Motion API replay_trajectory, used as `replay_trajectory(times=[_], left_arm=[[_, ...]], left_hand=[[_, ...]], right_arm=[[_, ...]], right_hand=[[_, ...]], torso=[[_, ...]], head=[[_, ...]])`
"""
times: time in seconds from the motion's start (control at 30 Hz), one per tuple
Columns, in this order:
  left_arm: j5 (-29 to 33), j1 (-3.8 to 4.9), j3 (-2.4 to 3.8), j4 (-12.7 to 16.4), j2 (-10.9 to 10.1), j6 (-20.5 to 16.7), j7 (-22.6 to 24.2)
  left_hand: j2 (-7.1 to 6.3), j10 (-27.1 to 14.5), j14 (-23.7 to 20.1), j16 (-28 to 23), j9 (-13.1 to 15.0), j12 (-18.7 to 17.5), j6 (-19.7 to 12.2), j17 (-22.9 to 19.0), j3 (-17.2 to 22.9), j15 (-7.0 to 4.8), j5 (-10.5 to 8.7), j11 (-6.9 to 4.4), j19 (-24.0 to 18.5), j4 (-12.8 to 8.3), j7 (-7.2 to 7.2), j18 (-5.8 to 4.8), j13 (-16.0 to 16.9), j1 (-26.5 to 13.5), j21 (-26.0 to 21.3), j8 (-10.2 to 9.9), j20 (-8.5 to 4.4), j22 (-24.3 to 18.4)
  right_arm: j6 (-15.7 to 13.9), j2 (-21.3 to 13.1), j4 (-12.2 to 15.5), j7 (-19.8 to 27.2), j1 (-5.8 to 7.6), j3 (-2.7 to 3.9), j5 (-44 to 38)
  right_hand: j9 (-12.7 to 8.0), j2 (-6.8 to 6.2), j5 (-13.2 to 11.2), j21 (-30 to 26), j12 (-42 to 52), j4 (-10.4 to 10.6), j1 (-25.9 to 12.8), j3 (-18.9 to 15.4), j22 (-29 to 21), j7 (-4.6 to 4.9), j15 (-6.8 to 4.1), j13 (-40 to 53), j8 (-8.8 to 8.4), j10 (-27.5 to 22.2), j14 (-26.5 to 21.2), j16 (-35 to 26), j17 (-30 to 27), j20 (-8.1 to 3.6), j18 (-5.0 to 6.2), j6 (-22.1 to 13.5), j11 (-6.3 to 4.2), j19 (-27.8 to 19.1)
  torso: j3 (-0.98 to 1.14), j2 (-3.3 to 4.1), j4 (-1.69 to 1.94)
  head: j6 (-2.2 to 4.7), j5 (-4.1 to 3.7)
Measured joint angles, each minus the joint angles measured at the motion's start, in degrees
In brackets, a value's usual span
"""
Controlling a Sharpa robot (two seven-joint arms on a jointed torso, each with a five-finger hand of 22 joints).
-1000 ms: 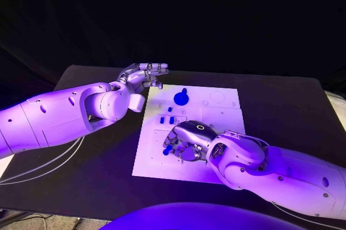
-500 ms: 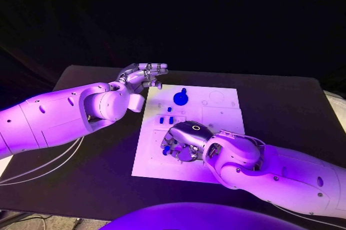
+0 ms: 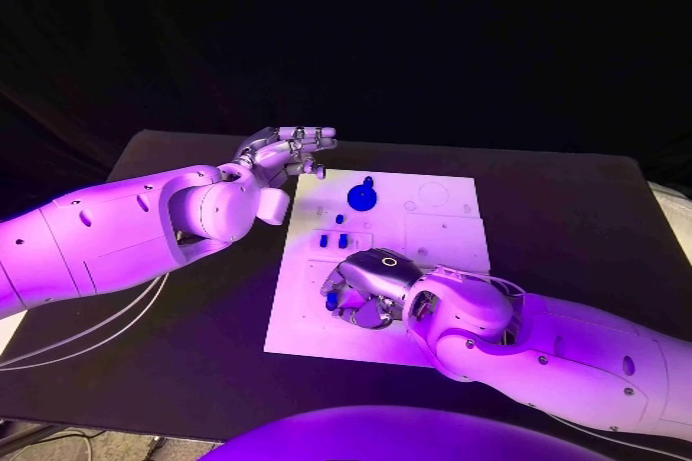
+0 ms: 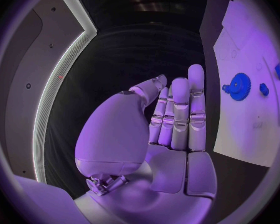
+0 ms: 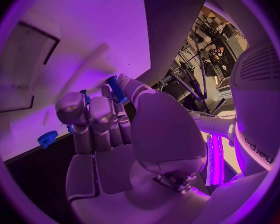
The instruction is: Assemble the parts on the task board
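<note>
The right hand (image 3: 372, 286) pinches a blue peg (image 5: 115, 88) over the task board (image 3: 447, 231). At 12 o'clock lies a blue gear (image 3: 361, 195); the left hand (image 3: 289, 149), empty with straight fingers, hovers at 11 o'clock.

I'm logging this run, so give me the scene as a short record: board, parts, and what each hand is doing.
Task board: white plate in the middle of the black table
Blue gear: lies on the board's far part, untouched
Small blue pieces: on the board, between the gear and the right hand
Left hand: off the board's far left corner, fingers straight and together, holding nothing
Right hand: low over the board's near part, pinches a blue peg
</note>
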Motion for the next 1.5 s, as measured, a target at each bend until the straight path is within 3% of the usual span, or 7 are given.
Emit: replay_trajectory(times=[0.27,0.57,0.7,0.83,1.07,1.23,1.5], left_arm=[[-0.01,0.0,0.0,-0.07,-0.07,0.14,-0.17],[-0.02,-0.01,-0.03,-0.19,-0.18,0.29,-0.34],[-0.02,-0.02,-0.04,-0.13,-0.25,0.38,-0.41],[-0.03,-0.02,-0.07,0.25,-0.58,0.43,-0.46],[-0.1,-0.02,-0.08,1.17,-1.12,0.49,-0.51],[-0.18,-0.02,-0.08,1.53,-1.27,0.55,-0.56],[-0.3,-0.01,-0.1,1.6,-1.3,0.65,-0.62]], left_hand=[[0.0,0.0,-0.17,0.0,0.0,0.0,0.0,-0.11,0.0,0.18,0.0,0.0,0.0,0.0,0.0,0.0,0.0,0.0,0.0,0.0,0.0,0.0],[0.0,0.0,-0.17,0.0,0.0,0.0,0.0,-0.19,-0.32,0.18,0.0,0.0,0.0,0.0,-0.01,0.0,-0.05,0.0,0.0,0.0,0.0,0.01],[0.0,0.0,-0.17,0.0,0.0,0.0,0.0,-0.19,-0.32,0.18,0.0,0.0,0.0,0.0,-0.01,0.0,-0.05,0.0,0.0,0.0,0.0,0.01],[0.0,0.0,-0.17,0.0,0.0,0.0,0.0,-0.18,-0.32,0.18,0.0,0.0,0.0,0.0,-0.01,0.0,-0.05,0.0,0.01,0.0,0.0,0.01],[0.0,-0.02,-0.16,0.0,0.0,0.0,-0.01,-0.19,-0.32,0.19,0.0,0.02,0.0,0.0,-0.01,0.0,-0.04,0.0,0.0,0.0,0.0,0.01],[0.0,-0.4,-0.16,0.0,0.0,0.0,-0.01,-0.27,-0.32,0.18,0.0,0.02,0.0,0.0,-0.02,0.0,-0.04,0.0,0.01,0.0,0.0,0.01],[0.0,-0.4,-0.16,0.0,0.0,0.0,-0.01,-0.26,-0.32,0.19,0.0,0.02,0.0,0.0,-0.02,0.0,-0.04,0.0,0.01,0.0,0.0,0.01]], right_arm=[[-3.9,-2.5,2.34,-0.13,-0.25,0.32,-0.1],[-8.76,-9.79,7.51,0.21,0.53,2.63,1.37],[-9.19,-15.19,9.73,-0.13,2.14,3.06,4.15],[-8.87,-21.41,11.84,-2.22,3.77,3.27,8.63],[-6.78,-28.59,14.56,-9.44,4.09,2.47,13.81],[-5.71,-30.99,15.99,-13.79,3.35,1.81,15.08],[-4.9,-31.21,16.5,-17.22,2.11,1.31,15.01]], right_hand=[[0.0,-0.3,0.44,-1.3,0.39,-0.33,0.3,-1.85,-2.1,0.01,0.21,0.04,0.0,-1.45,-0.21,-1.33,-1.73,0.09,0.0,-0.41,0.16,-0.72],[0.0,-0.53,1.46,-1.87,1.95,-0.27,0.53,-3.5,-2.63,0.2,0.41,0.26,0.0,-1.08,-0.41,-2.12,-2.67,0.1,-0.01,-0.6,0.03,-0.72],[0.12,-0.44,1.98,-1.18,4.83,0.61,0.46,-4.38,-1.01,0.56,0.34,0.94,0.0,4.52,-0.34,-1.9,-1.99,-0.11,-0.01,-0.01,-0.38,-0.21],[0.26,-0.28,3.56,5.44,10.75,2.39,-1.72,-5.79,9.26,-0.25,-1.49,4.1,0.35,15.2,-0.01,5.2,5.72,-1.3,-1.08,1.09,-1.76,5.46],[0.74,-1.01,9.79,11.84,27.09,8.01,-6.01,-14.05,18.92,-2.3,-3.61,22.55,1.85,20.18,-0.08,12.51,13.51,-3.17,-2.34,1.69,-5.08,9.54],[0.94,0.25,11.61,13.66,48.05,12.29,-5.05,-20.38,22.24,-2.4,-3.61,47.26,3.13,19.37,-0.09,16.78,18.23,-3.26,-3.16,1.38,-4.71,10.29],[1.3,1.54,12.66,13.9,59.41,14.94,-3.78,-24.78,22.33,-2.31,-3.27,60.93,4.49,20.56,0.0,20.51,19.42,-3.08,-3.16,0.9,-4.48,10.48]], torso=[[0.08,-0.01,-0.05],[0.11,-0.05,-0.21],[0.11,-0.1,-0.28],[0.05,-0.14,-0.51],[-0.05,-0.19,-1.21],[-0.12,-0.32,-1.76],[-0.17,-0.49,-2.14]], head=[[0.23,-0.32],[0.69,-1.24],[0.96,-2.19],[1.42,-3.39],[1.85,-5.04],[1.93,-5.64],[1.86,-6.04]])
